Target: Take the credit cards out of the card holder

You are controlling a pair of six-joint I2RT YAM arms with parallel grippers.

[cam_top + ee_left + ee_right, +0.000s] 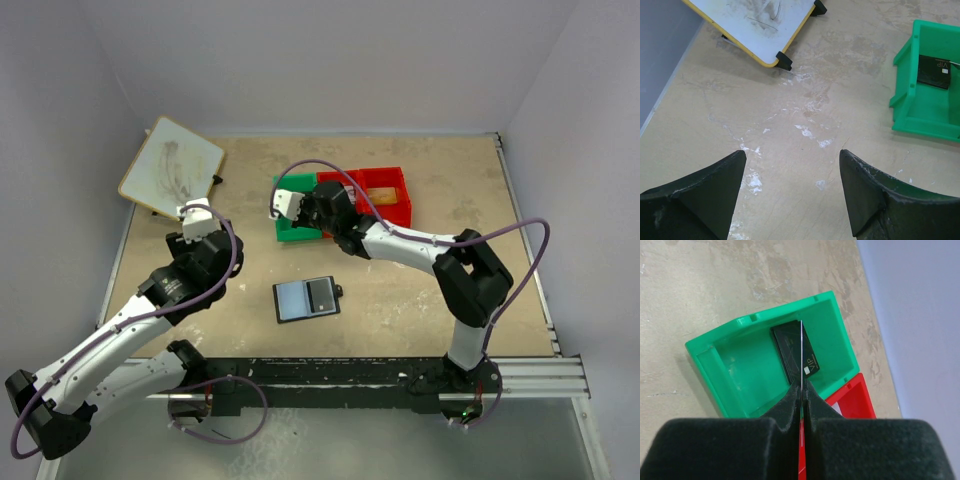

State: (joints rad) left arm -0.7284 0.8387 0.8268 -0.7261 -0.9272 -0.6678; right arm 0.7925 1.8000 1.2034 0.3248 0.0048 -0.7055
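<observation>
Two halves of the card holder (307, 298) lie spread open on the table (400, 300) nearest my bases, one pale, one dark. Farther out my left pincer (792, 170) hangs wide apart, empty. Farthest, my right pincer (802, 387) is pinched tight on a card (801, 340), edge-on, a mere pale line above the green bin (715, 355). I'd go low and tip it flat before letting go, so it cannot lean on the steep glossy walls. A matte black card (792, 352) lies flat inside; a red bin (860, 400) adjoins.
</observation>
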